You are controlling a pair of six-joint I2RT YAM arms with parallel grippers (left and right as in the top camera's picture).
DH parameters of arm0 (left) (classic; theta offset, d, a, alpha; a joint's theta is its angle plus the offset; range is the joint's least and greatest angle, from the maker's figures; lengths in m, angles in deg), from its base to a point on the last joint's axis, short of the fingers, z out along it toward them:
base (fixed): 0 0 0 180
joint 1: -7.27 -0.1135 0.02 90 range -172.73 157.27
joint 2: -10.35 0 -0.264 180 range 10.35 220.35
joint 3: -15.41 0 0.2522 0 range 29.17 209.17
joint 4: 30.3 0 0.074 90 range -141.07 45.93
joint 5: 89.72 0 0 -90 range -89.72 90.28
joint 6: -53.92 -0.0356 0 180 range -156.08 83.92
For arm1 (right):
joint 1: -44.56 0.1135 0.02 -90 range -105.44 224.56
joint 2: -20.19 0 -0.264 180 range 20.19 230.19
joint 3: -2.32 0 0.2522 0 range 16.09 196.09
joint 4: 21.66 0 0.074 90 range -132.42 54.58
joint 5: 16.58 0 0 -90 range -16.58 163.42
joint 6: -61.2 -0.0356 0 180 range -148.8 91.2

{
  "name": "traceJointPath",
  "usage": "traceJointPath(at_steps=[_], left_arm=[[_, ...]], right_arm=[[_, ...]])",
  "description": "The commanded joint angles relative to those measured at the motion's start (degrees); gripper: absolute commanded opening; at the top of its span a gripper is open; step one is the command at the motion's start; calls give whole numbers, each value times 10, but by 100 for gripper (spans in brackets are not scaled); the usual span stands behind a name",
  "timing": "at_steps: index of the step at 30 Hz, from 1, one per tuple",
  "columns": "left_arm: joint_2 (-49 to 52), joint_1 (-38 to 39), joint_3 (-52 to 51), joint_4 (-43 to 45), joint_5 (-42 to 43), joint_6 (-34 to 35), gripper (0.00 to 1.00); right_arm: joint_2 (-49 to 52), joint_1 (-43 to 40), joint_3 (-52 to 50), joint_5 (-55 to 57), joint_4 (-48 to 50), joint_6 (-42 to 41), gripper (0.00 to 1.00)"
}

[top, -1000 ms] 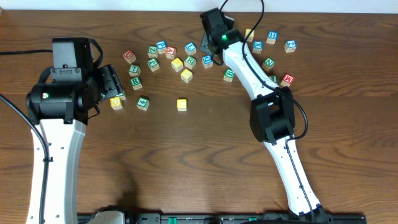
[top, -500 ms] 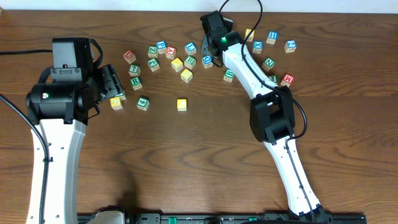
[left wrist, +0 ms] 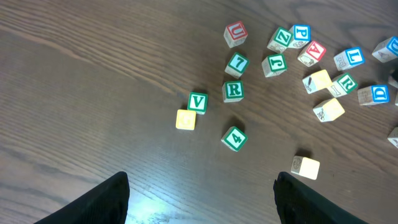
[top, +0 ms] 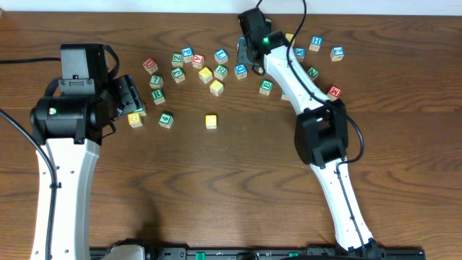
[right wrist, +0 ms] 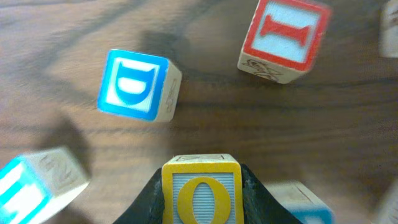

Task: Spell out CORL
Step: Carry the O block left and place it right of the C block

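Observation:
My right gripper is shut on a yellow-framed O cube, held off the table above the far cluster of blocks. From overhead this gripper hides the cube. A green R cube lies near my left gripper, and a blue L cube lies in the far cluster. A plain yellow cube sits alone on the near side, another beside a green V. My left gripper hovers open with nothing between its fingers. I cannot pick out a C face.
Several other letter cubes are scattered across the far half of the table. A blue D cube and a red I cube lie just beyond the held cube. A green 4 cube lies near the V.
The right wrist has shifted a little to the right and farther back over the far cluster. The left arm has not moved.

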Motion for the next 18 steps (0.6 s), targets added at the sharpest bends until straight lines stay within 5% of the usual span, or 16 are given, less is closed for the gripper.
traceJointPath(at_steps=[1, 18], left_arm=[[5, -2, -3, -1, -9, -3, 73], [5, -2, -3, 4, -9, -3, 73]], right_arm=[[-84, 2, 3, -17, -23, 38, 21], [-129, 38, -10, -146, -289, 63, 24]])
